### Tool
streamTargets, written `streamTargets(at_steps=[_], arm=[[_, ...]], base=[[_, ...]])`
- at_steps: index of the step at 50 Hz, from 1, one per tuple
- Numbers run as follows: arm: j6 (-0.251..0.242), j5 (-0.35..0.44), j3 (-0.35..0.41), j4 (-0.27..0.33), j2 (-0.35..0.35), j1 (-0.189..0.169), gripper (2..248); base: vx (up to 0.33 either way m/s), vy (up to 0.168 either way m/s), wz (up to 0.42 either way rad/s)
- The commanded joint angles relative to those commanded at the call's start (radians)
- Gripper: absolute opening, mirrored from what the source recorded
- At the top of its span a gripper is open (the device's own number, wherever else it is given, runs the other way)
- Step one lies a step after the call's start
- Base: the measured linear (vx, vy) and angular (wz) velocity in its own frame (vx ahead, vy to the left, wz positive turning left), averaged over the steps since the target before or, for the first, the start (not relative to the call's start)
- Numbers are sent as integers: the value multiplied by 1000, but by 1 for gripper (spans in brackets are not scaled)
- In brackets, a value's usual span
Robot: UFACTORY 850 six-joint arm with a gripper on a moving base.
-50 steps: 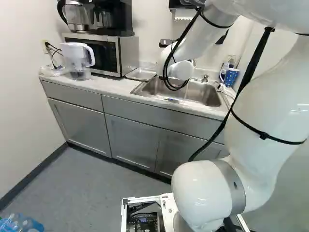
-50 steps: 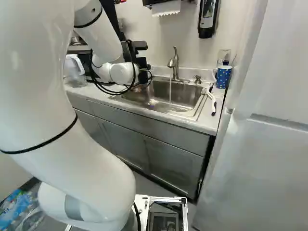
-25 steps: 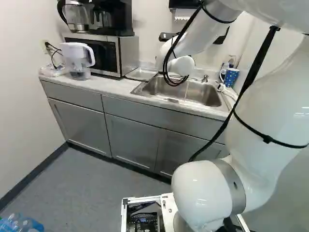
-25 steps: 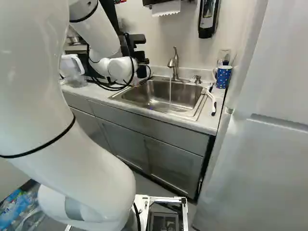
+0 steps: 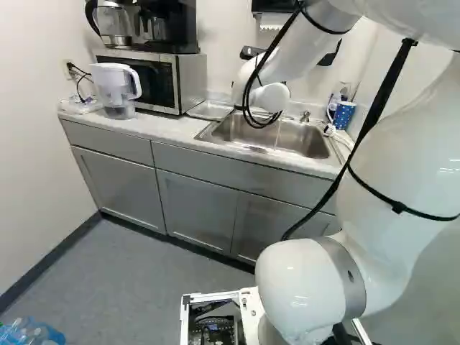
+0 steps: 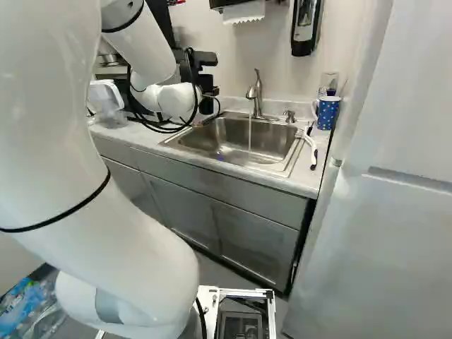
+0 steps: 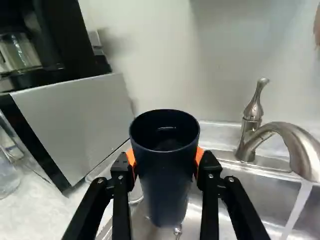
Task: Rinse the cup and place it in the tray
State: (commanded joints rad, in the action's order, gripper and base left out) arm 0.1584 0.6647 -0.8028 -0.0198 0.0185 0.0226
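Only black parts of the gripper (image 6: 206, 82) show past the white wrist in the right base view, near the sink's left end. In the wrist view the gripper (image 7: 166, 162) is shut on a dark blue cup (image 7: 165, 175), an orange pad on either side. The cup's mouth faces up, and its lower part hangs over the sink's edge region. Water (image 7: 298, 207) runs from the faucet (image 7: 295, 142) into the sink, apart from the cup. A shallow tray (image 5: 209, 110) lies on the counter between microwave and sink; the cup partly hides it in the wrist view.
The microwave (image 5: 192, 80) stands beside the tray, a coffee maker (image 5: 167, 29) on top. A water pitcher (image 5: 117, 90) is farther left. Right of the sink (image 6: 236, 138) are a blue dotted mug (image 6: 328, 113) and a white-handled brush (image 6: 311, 148).
Over the last second my wrist has drawn away from over the sink toward the microwave side, carrying the cup along. It has barely shifted in the latest half second. The base has stayed put.
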Motion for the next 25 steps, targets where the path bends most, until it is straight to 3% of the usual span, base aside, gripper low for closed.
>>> streamTargets(at_steps=[25], arm=[[262,0,0,0,0,0,125]], base=[[0,0,0]])
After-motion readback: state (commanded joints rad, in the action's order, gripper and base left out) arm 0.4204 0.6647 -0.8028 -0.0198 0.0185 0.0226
